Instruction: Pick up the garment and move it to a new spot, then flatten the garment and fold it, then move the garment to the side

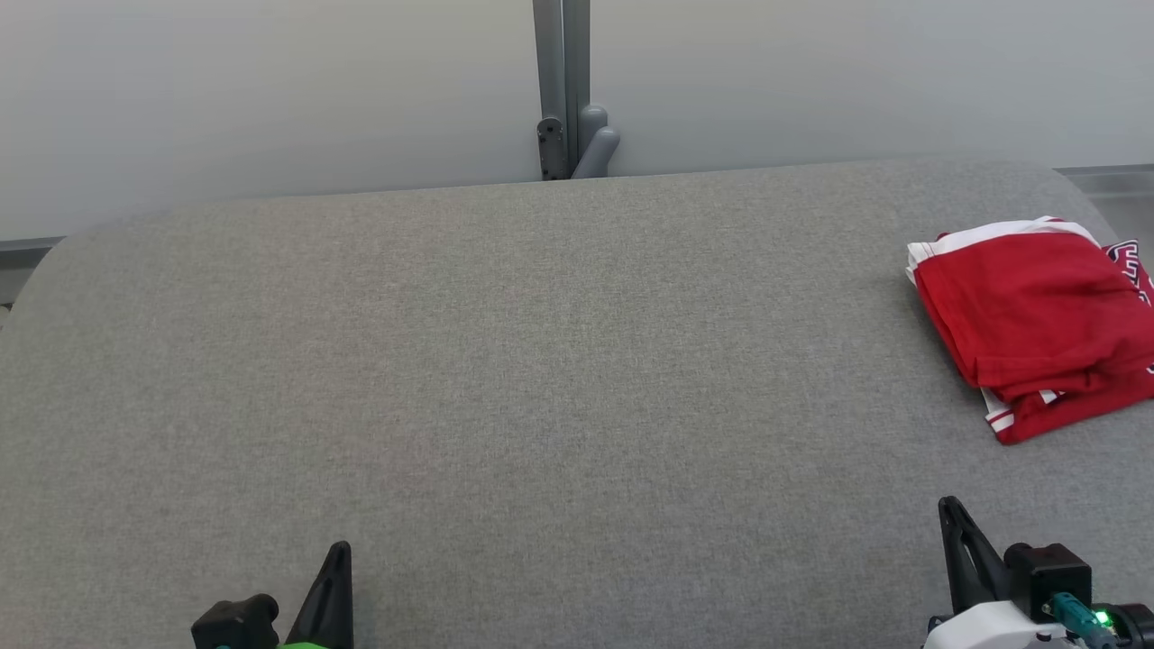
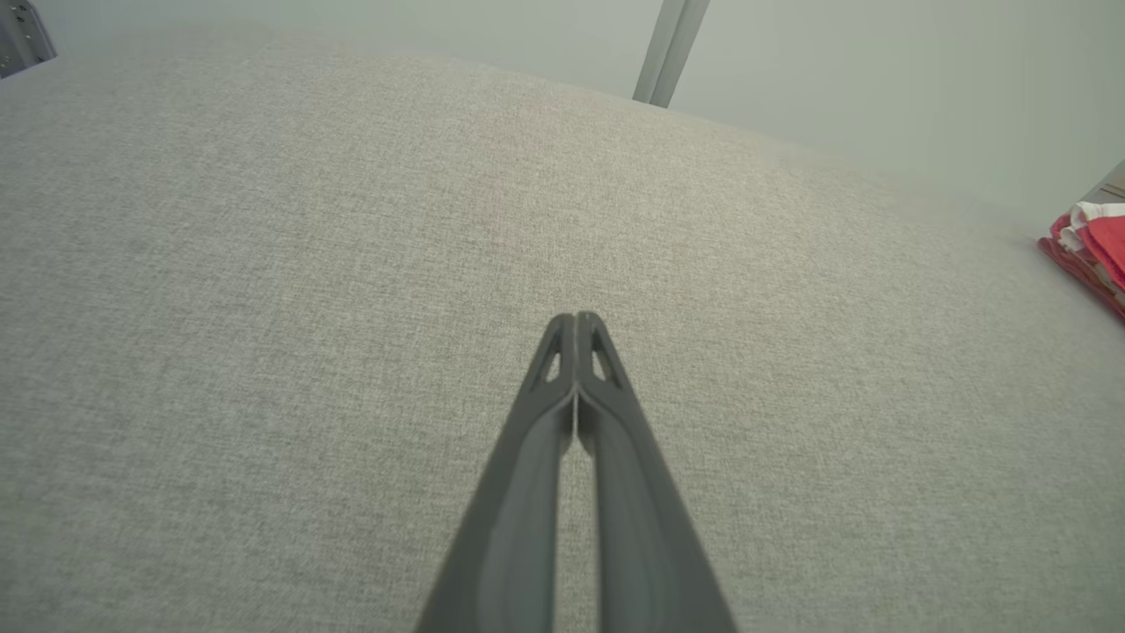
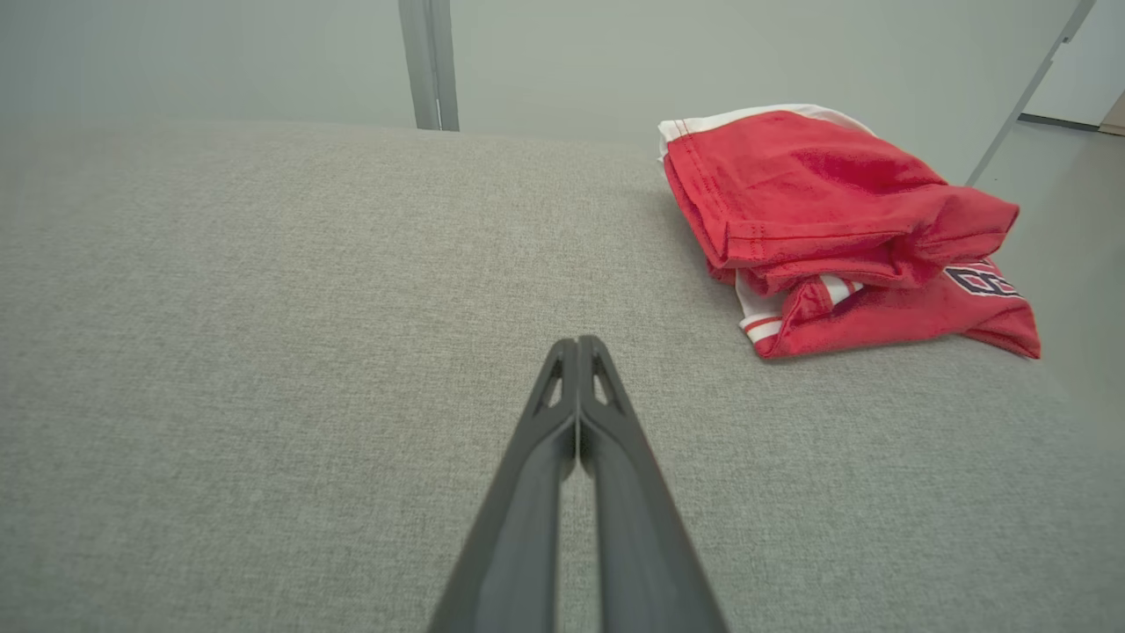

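Observation:
The garment (image 1: 1037,324) is red with white trim and dark lettering. It lies folded in a compact stack at the far right of the grey fabric table (image 1: 541,379). In the right wrist view the garment (image 3: 826,229) sits ahead and to the right of my right gripper (image 3: 577,343), which is shut with nothing in it. My left gripper (image 2: 576,318) is shut too, over bare fabric, and the garment (image 2: 1094,251) shows at that view's right edge. In the head view my left gripper (image 1: 338,552) is at the lower left and my right gripper (image 1: 948,505) at the lower right, below the garment.
A grey post with a bracket (image 1: 568,108) stands behind the table's far edge against a pale wall. The garment's right side lies at the table's right edge, beyond which the floor (image 3: 1072,202) shows.

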Available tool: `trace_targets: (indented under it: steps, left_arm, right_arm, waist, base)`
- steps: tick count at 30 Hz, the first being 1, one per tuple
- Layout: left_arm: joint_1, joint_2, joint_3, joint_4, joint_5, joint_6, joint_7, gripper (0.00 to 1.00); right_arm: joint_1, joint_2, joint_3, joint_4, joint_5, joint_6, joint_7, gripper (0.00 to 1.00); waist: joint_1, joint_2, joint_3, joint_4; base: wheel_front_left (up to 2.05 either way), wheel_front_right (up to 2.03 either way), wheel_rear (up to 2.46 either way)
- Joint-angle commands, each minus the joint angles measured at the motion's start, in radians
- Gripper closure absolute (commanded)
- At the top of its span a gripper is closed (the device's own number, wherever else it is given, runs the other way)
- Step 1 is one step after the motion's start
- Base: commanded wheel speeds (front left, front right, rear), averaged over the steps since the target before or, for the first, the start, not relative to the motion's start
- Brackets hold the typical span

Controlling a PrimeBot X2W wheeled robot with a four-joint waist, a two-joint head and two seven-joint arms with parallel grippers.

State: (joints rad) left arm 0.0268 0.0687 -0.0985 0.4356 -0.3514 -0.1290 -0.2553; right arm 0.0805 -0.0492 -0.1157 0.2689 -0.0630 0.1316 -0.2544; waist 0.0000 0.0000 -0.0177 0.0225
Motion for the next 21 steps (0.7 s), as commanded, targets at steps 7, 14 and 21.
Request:
trace_targets:
  steps: [7, 14, 21]
  left_arm:
    - [-0.021, -0.001, 0.024, -0.027, -0.137, 0.000, 0.040, 1.00]
    - [-0.036, -0.003, 0.047, -0.046, -0.264, 0.000, 0.078, 1.00]
    - [-0.048, -0.005, 0.064, -0.061, -0.364, -0.001, 0.108, 1.00]
  right_arm:
    - [-0.034, -0.004, -0.010, -0.002, 0.179, 0.000, 0.049, 1.00]
    - [-0.048, -0.004, -0.002, -0.012, 0.350, 0.000, 0.079, 1.00]
    - [-0.062, -0.004, 0.000, -0.015, 0.485, 0.000, 0.106, 1.00]
  waist:
    - [0.0000, 0.0000, 0.001, -0.001]
    - [0.0000, 0.0000, 0.002, -0.003]
    - [0.0000, 0.0000, 0.004, -0.004]
  base:
    - [0.00, 0.00, 0.00]
    - [0.00, 0.00, 0.00]
    - [0.00, 0.00, 0.00]
